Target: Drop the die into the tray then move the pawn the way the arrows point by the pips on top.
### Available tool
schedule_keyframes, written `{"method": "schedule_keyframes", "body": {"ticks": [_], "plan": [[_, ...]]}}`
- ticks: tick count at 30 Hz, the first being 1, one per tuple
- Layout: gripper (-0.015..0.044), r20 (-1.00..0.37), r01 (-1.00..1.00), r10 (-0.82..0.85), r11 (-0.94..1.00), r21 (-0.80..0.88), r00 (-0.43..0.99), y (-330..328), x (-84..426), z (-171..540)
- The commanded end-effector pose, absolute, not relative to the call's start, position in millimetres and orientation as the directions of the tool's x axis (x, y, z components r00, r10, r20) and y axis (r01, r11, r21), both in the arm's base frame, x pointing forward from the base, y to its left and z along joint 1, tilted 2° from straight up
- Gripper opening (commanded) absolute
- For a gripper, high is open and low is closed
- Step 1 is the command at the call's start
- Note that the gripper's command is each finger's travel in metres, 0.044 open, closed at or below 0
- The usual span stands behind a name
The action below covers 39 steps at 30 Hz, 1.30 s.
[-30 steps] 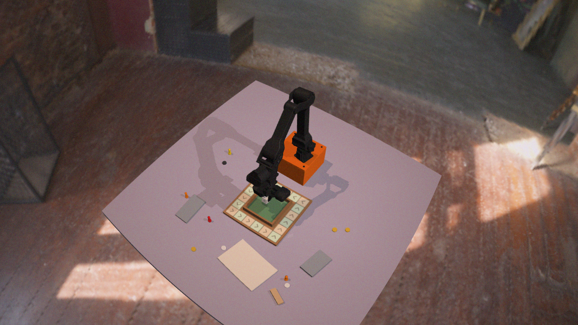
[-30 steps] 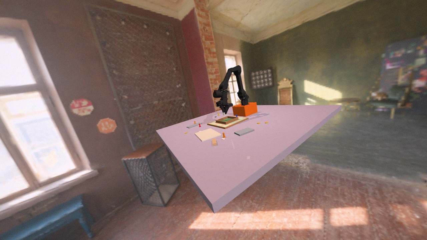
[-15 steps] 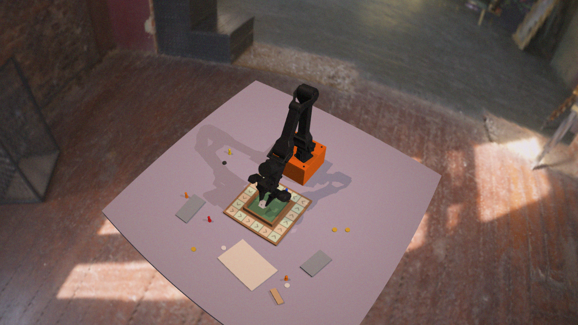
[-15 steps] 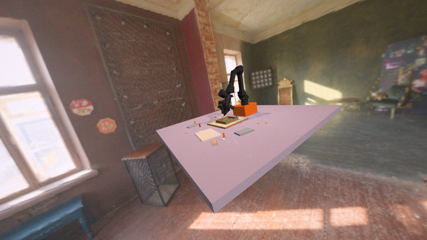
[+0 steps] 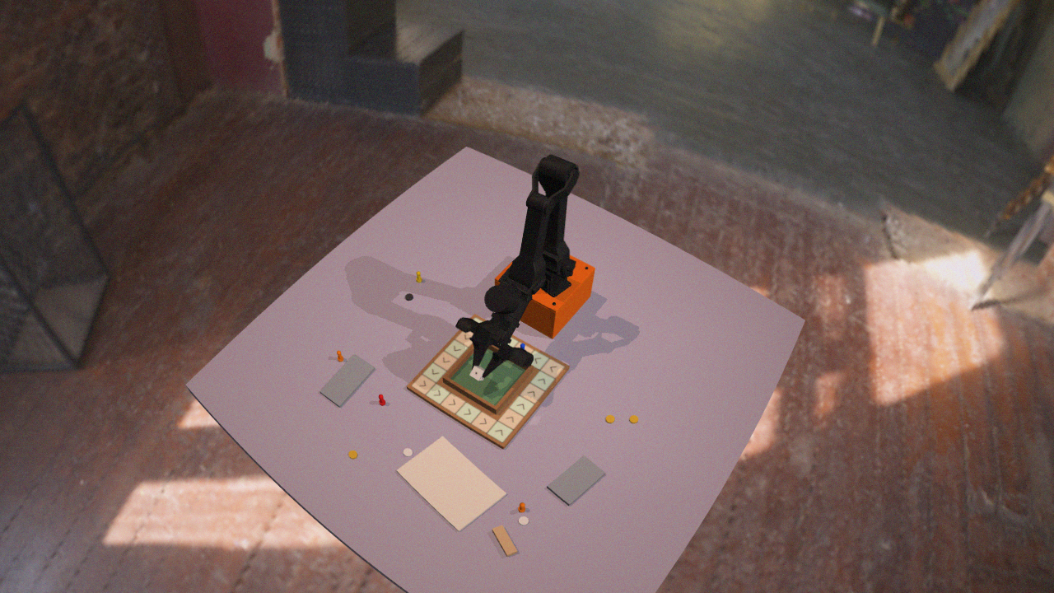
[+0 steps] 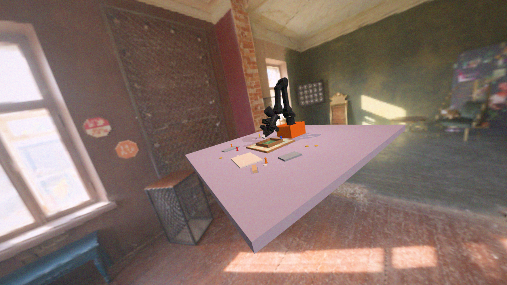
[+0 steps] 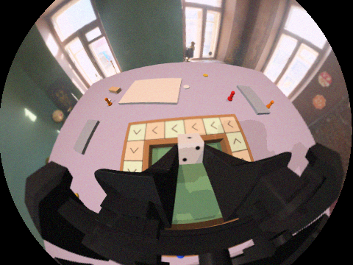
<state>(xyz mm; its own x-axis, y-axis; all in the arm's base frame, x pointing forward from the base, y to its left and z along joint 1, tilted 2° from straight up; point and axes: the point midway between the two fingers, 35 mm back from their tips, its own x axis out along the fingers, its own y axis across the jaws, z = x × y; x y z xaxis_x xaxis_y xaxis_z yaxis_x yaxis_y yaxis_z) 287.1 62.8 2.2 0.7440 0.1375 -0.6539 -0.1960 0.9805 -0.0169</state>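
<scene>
My gripper (image 5: 478, 374) (image 6: 263, 137) (image 7: 188, 147) is shut on the white die, tilted, above the dice tray. The die (image 5: 477, 373) (image 7: 190, 150) shows two dark pips on the face toward the wrist camera, and one pip is visible on its upper face. The tray has a green floor (image 5: 471, 390) (image 7: 195, 199) and brown walls, in the middle of the board (image 5: 502, 444) (image 6: 267, 151) (image 7: 180, 118) with its ring of arrowed squares. The blue pawn (image 5: 522, 346) (image 6: 281, 137) (image 7: 180, 257) stands on the board's side nearest the orange base, partly hidden in the wrist view.
Two orange pawns (image 5: 339, 356) (image 5: 521, 507), a red pawn (image 5: 381, 399) and a yellow pawn (image 5: 418, 277) stand around the board. Grey slabs (image 5: 347, 380) (image 5: 575, 479), a cream sheet (image 5: 450, 483), a tan block (image 5: 505, 540) and several small discs lie on the table. The orange base (image 5: 548, 313) is behind the board.
</scene>
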Motion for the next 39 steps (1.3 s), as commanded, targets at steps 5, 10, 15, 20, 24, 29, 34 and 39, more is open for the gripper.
{"method": "schedule_keyframes", "body": {"ticks": [5,10,15,20,24,29,34,39], "plan": [[0.0,-0.638,-0.194,0.133,0.981,-0.026,0.759,56,269,31],[0.0,-0.639,-0.195,0.133,0.981,-0.026,0.758,51,250,46],[0.0,-0.639,-0.195,0.133,0.981,-0.026,0.758,50,243,49],[0.0,-0.639,-0.195,0.133,0.981,-0.026,0.758,50,243,49],[0.0,-0.636,-0.191,0.133,0.981,-0.023,0.76,50,245,49],[0.0,-0.636,-0.191,0.133,0.981,-0.023,0.76,50,245,49],[0.0105,-0.636,-0.191,0.133,0.981,-0.023,0.76,50,245,49],[0.0236,-0.636,-0.191,0.133,0.981,-0.023,0.76,50,245,51]]}}
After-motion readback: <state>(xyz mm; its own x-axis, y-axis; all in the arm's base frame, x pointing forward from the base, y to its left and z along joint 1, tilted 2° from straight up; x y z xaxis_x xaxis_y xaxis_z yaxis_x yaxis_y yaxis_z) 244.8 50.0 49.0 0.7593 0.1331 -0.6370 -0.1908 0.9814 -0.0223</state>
